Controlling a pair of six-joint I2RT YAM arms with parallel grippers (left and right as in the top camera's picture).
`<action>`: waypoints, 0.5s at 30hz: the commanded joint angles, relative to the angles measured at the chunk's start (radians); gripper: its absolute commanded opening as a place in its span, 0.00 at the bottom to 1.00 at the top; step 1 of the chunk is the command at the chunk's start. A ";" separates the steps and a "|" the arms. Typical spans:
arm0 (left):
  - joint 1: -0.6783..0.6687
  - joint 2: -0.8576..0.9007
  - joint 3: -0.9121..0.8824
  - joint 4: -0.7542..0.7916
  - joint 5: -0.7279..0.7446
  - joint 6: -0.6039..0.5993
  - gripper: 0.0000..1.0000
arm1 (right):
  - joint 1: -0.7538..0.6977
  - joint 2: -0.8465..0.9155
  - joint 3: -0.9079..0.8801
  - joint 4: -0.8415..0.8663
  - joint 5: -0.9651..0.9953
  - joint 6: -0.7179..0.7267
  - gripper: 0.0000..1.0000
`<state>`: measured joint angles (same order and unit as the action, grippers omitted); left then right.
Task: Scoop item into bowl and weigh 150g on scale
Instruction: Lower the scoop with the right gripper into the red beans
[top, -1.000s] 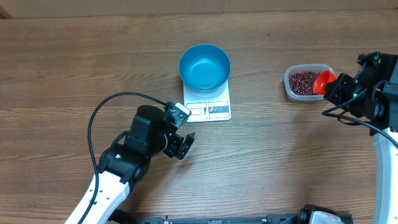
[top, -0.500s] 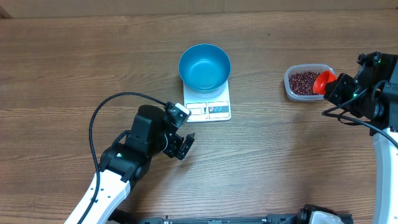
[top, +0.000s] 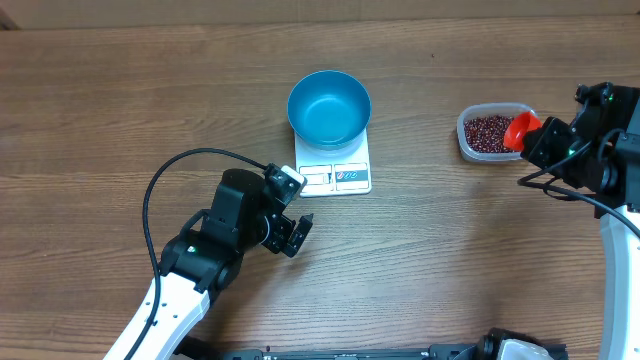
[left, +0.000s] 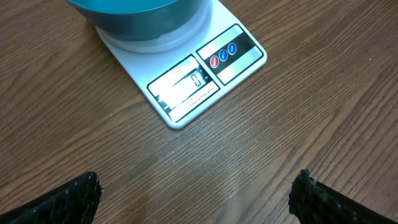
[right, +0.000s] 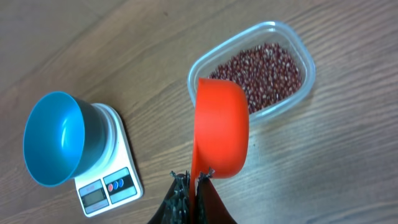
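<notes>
The blue bowl (top: 329, 107) stands on the white scale (top: 334, 166), whose display (left: 185, 88) faces the front; the bowl (right: 55, 138) looks empty. Dark red-brown beans (top: 488, 132) fill a clear tub (right: 255, 67) at the right. My right gripper (right: 193, 178) is shut on the handle of an orange scoop (right: 219, 128), held on edge over the tub's near rim; the scoop (top: 518, 131) shows over the tub's right end from above. My left gripper (left: 196, 193) stands open over bare wood just in front of the scale, nothing between its fingers (left: 68, 198).
The left arm (top: 230, 235) and its black cable (top: 155, 190) lie front left of the scale. The right arm (top: 600, 150) fills the right edge. A pale strip runs along the table's far edge (top: 320, 10).
</notes>
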<state>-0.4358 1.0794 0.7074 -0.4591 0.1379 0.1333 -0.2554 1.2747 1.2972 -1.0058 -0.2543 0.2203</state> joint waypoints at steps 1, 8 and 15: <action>0.003 0.005 -0.004 -0.002 -0.008 -0.010 1.00 | -0.003 -0.005 0.018 0.027 0.016 -0.021 0.04; 0.003 0.005 -0.004 -0.002 -0.008 -0.010 0.99 | -0.003 0.013 0.072 0.041 0.045 -0.021 0.03; 0.003 0.005 -0.004 -0.002 -0.008 -0.010 1.00 | -0.003 0.201 0.369 -0.167 0.079 -0.120 0.03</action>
<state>-0.4358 1.0794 0.7074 -0.4610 0.1379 0.1333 -0.2554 1.4078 1.5555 -1.1347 -0.2012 0.1677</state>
